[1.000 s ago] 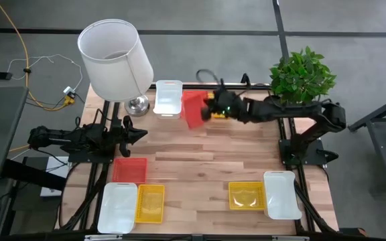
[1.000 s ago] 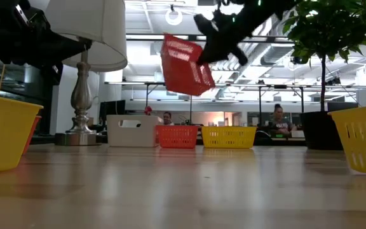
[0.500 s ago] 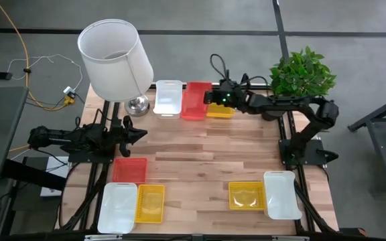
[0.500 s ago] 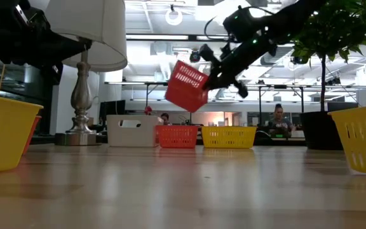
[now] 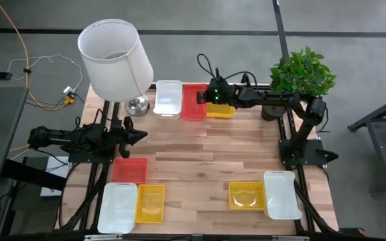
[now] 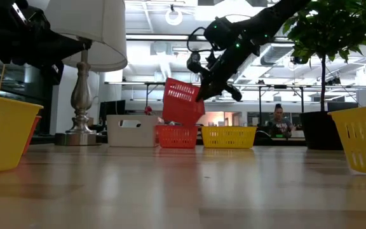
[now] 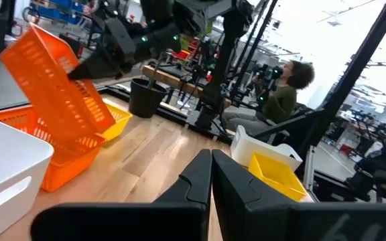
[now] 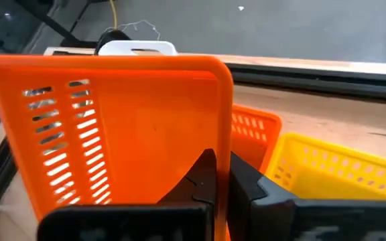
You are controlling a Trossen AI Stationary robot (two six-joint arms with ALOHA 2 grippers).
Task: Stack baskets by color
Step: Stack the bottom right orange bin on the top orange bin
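My right gripper [image 5: 212,96] is shut on a red basket [image 6: 183,102] over the table's far edge. Below it a second red basket [image 6: 176,135] stands on the table between a white basket [image 5: 168,98] and a yellow one [image 5: 221,110]. In the right wrist view the held basket [image 8: 112,127] fills the picture ahead of the gripper [image 8: 218,175]. My left gripper [image 5: 138,134] waits shut and level at the table's left side, holding nothing; its shut fingers [image 7: 211,175] show in the left wrist view. My right gripper pinches the held basket's wall [image 8: 179,144] on the side toward the table's right, between its two fingers. The fingers come slanting down from the table's right. The basket hangs tilted, its low corner [image 7: 92,137] dipping into the red basket [image 7: 59,161] on the table.
A lamp [image 5: 116,60] stands at the far left and a potted plant [image 5: 302,73] at the far right. Near the left front lie a red [image 5: 129,169], a white [image 5: 118,206] and a yellow basket [image 5: 149,203]; near the right front, a yellow [image 5: 246,195] and a white one [image 5: 280,194].
My right gripper has gone down and toward the table's far edge with the red basket, rolling as it went. The basket, first high and steeply tipped, has sunk until its low corner meets the red basket on the table.
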